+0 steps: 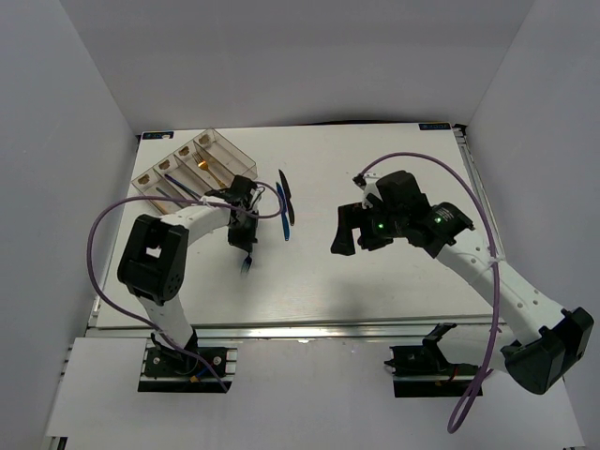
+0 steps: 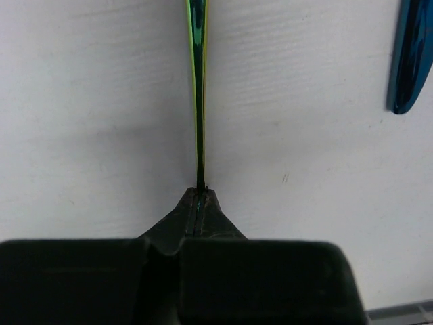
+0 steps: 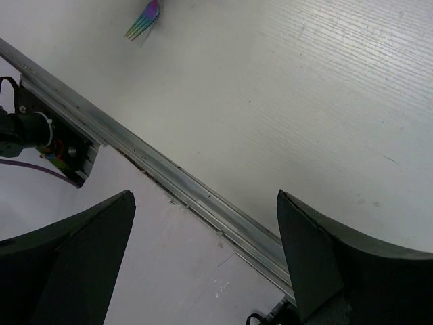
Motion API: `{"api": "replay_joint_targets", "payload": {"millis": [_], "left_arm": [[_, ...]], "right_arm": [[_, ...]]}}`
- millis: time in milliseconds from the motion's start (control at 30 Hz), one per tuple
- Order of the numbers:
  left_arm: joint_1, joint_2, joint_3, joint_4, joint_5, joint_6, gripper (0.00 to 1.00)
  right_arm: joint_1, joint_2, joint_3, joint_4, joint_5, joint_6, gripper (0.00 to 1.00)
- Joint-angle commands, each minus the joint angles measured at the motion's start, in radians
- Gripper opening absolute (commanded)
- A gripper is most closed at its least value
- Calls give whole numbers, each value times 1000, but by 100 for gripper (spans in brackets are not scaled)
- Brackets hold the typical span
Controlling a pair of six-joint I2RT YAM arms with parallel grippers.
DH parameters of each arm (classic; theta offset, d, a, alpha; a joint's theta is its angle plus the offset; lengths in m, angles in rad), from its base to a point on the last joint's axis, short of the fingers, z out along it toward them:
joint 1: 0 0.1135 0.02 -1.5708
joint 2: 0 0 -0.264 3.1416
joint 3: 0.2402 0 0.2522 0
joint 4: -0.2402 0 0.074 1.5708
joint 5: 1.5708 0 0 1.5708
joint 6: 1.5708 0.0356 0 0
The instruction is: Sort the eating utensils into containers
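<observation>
A white table (image 1: 375,281) is seen from above, with two white and black robot arms mounted at its near edge. A clear plastic organiser tray (image 1: 230,148) sits at the far left corner of the table, divided into four long narrow compartments with small tan labels (image 1: 165,165) at its left end. A gold fork (image 1: 208,167) lies in one compartment and dark utensils (image 1: 180,187) lie in another; what kind they are cannot be made out.

The left gripper (image 2: 200,193) is just in front of the tray, pointing toward the near edge. Its two black fingers (image 2: 213,210) are pressed together, pinching the thin handle of an iridescent fork (image 2: 197,81), seen edge-on as a green and gold line running straight out from the fingertips. From above, the fork's tines (image 1: 247,263) stick out beyond the gripper toward the near edge. Whether the fork is touching the table or raised off it cannot be told.

Just to the right of this gripper, a blue knife (image 1: 284,221) and a black knife (image 1: 287,195) lie close together on the table, outside the tray. The blue knife's tip also shows at the upper right of the left wrist view.

The right gripper (image 3: 205,196) hovers over the middle right of the table with its fingers (image 3: 318,250) spread wide and nothing between them. Its camera looks down on the table's metal edge rail (image 3: 169,179).
</observation>
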Motion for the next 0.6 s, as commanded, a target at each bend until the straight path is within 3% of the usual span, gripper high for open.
{"api": "replay_joint_targets", "payload": {"millis": [0, 200, 267, 333, 567], "left_arm": [[-5, -75, 50, -56, -8, -43, 0], [-9, -147, 188, -74, -13, -115, 0], [-6, -166, 273, -80, -152, -185, 0], [17, -132, 359, -126, -255, -248, 0], [146, 113, 709, -220, -323, -461, 0]], "right_arm": [[0, 9, 23, 33, -33, 10, 89], [-2, 13, 41, 28, -13, 4, 89], [-2, 8, 37, 26, -1, 4, 89], [-2, 2, 25, 31, 5, 5, 89], [-2, -17, 14, 28, 13, 10, 89]]}}
